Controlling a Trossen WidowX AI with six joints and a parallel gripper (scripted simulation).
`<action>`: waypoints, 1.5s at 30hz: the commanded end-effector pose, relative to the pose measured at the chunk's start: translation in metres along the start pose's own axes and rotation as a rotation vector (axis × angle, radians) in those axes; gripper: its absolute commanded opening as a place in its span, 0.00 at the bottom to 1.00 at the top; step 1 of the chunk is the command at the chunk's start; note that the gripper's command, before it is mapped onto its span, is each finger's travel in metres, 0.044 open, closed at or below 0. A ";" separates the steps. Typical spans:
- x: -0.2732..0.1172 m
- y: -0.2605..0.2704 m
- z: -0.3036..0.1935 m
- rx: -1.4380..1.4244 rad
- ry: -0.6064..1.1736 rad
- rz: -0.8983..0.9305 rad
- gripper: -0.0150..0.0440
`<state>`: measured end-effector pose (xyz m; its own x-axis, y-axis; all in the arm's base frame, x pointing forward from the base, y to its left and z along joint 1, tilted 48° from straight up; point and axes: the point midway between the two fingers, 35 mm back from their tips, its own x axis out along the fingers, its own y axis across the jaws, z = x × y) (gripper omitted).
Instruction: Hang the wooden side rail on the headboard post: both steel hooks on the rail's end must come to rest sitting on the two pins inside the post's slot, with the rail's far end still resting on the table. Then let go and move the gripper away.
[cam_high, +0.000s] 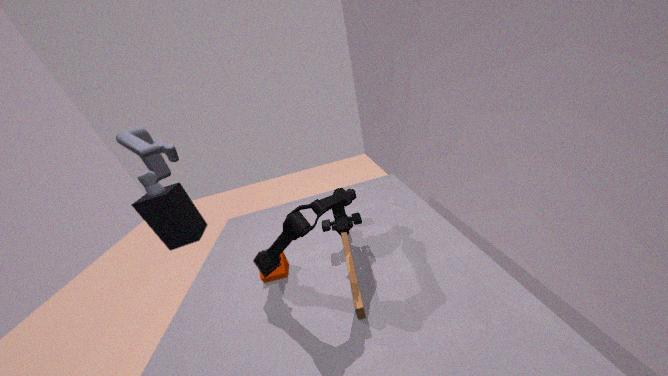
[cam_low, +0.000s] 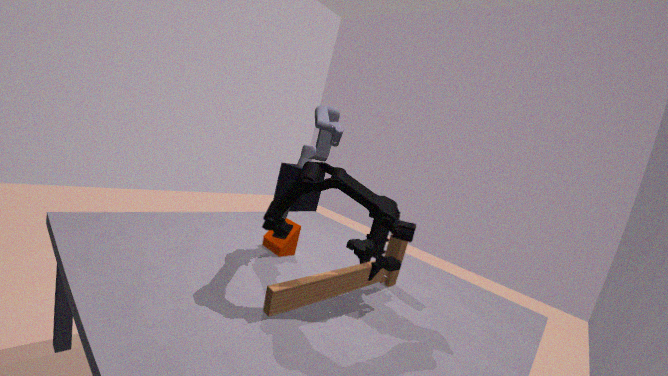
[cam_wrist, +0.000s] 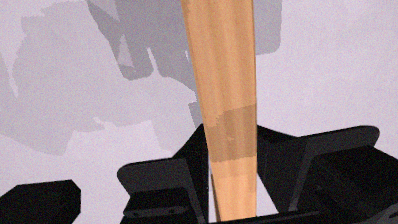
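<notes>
Crosswise between jaws (cam_high: 343, 223) (cam_low: 374, 265): rail (cam_high: 353, 275) (cam_low: 320, 290) (cam_wrist: 225, 75), pinched near its post end. Long axis pointed at post (cam_low: 396, 271); hook seating not discernible.

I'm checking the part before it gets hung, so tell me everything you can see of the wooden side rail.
The side rail is a long, straight, square-cut bar of light brown wood, its grain visible. It lies on its narrow edge, the far end low at the table. The gripper is shut on it near the end by the upright post. The hooks cannot be made out.
</notes>
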<state>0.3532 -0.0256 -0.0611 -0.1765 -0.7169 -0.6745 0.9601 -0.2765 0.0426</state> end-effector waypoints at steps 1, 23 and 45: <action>-0.003 -0.002 -0.004 -0.001 0.005 0.006 0.25; -0.003 0.000 -0.006 -0.001 0.005 0.006 0.25; -0.002 -0.001 -0.008 -0.001 0.005 0.006 0.25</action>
<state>0.3528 -0.0230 -0.0646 -0.1785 -0.7172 -0.6736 0.9603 -0.2761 0.0395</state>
